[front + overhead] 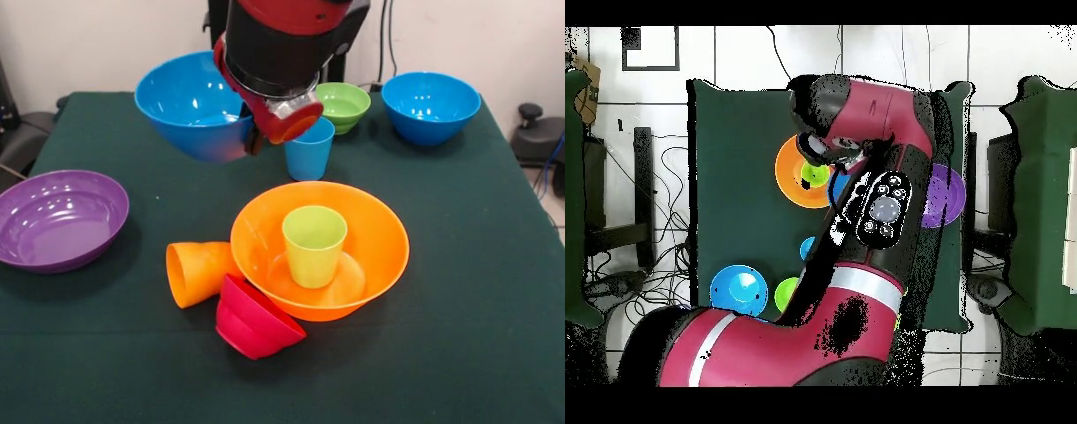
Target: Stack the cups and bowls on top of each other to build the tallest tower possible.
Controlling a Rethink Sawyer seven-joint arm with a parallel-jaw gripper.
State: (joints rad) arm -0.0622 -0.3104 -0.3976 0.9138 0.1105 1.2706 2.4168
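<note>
My gripper [252,140] is shut on the right rim of a large blue bowl [190,102], which hangs tilted above the table's far left; the fingers are mostly hidden behind the wrist. The big orange bowl [380,230] sits mid-table with the lime green cup [313,243] upright inside it. An orange cup [196,272] lies on its side against the bowl's left. A small red bowl [252,318] leans tipped against its front. The blue cup [309,150] stands upright just beyond the orange bowl. From overhead the arm covers most of the held bowl [835,190].
A wide purple bowl [57,219] rests at the left edge. A small green bowl [342,104] and a second blue bowl [430,106] stand at the far right. Overhead these show as the purple bowl [950,195], green bowl [787,293] and blue bowl [738,290].
</note>
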